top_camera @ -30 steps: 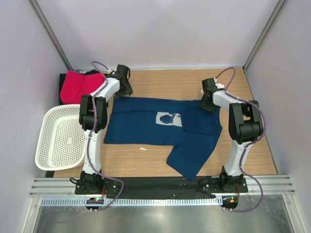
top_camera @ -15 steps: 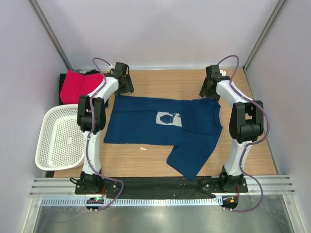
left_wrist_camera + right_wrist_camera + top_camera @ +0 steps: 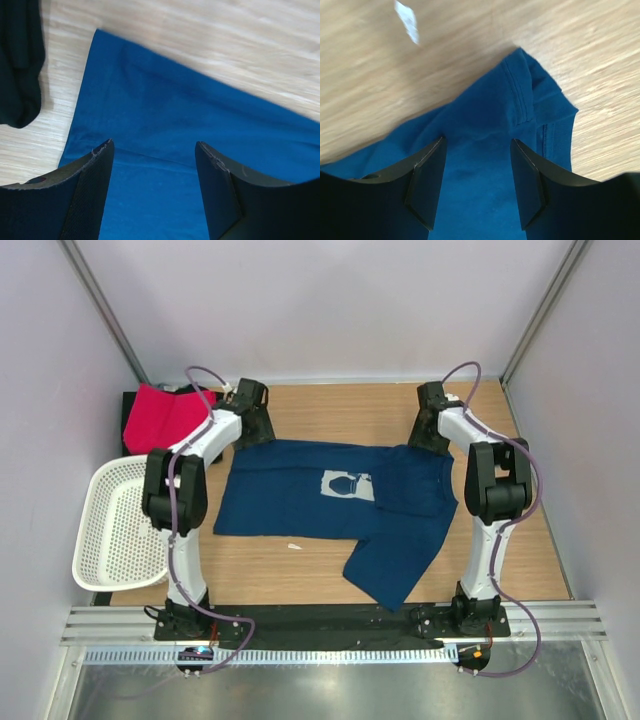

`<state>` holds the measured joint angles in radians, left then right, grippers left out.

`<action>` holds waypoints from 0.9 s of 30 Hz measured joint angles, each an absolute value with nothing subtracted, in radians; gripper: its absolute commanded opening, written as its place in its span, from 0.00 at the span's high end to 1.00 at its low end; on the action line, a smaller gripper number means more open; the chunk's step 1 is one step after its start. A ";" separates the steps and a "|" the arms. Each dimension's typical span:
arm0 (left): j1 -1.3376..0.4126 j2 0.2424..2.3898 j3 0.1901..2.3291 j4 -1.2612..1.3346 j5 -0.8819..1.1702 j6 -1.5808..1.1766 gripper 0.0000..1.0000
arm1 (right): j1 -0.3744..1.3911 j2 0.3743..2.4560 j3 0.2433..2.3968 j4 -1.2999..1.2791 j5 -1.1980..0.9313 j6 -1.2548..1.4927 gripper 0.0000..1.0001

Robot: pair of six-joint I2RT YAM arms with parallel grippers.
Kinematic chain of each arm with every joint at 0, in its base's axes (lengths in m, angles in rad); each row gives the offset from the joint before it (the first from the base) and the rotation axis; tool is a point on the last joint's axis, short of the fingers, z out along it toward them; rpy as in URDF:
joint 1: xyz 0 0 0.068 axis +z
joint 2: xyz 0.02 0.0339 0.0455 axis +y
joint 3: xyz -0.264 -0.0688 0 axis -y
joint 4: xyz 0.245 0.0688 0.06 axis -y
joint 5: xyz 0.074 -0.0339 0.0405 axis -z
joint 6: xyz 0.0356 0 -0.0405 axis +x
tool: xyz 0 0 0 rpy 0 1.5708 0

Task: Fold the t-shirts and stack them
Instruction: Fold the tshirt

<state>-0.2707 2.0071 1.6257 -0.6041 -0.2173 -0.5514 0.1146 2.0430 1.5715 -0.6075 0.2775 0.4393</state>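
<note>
A dark navy t-shirt (image 3: 320, 508) with a white chest print (image 3: 347, 483) lies spread on the wooden table, one part folded over at the front right. My left gripper (image 3: 256, 428) (image 3: 152, 145) hangs open over the shirt's far left corner with blue cloth (image 3: 165, 130) below it. My right gripper (image 3: 428, 436) (image 3: 477, 141) is open over the far right corner, near a stitched hem (image 3: 520, 100). A pink-red t-shirt (image 3: 160, 415) lies at the back left. Dark black cloth (image 3: 20, 60) lies beside it.
A white perforated basket (image 3: 118, 525) stands at the left edge, partly under my left arm. A small white scrap (image 3: 295, 545) lies by the shirt's front hem, another white scrap (image 3: 407, 21) on bare wood beyond the right gripper. Walls close in both sides.
Both jaws have widened a little. The left elbow has swung left over the basket. The right wrist drew back toward the far wall, then returned to the shirt's edge. The shirt has not moved.
</note>
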 measured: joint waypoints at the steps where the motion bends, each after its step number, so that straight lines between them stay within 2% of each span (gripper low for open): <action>1: -0.270 2.019 1.623 -0.606 -0.219 -0.553 0.34 | 0.114 2.051 1.562 -0.609 0.279 0.443 0.41; 14: -0.265 2.147 1.624 -0.607 -0.233 -0.573 0.36 | 0.073 2.126 1.579 -0.567 0.274 0.450 0.41; 19: -0.257 2.211 1.723 -0.623 -0.233 -0.574 0.36 | 0.051 2.210 1.700 -0.559 0.273 0.426 0.41; 27: -0.237 2.339 1.933 -0.623 -0.205 -0.568 0.36 | 0.033 2.407 2.021 -0.566 0.266 0.363 0.39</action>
<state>-0.2371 2.3386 1.9327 -0.6228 -0.2047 -0.5678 0.0334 2.4069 2.0209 -0.5655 0.2657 0.3634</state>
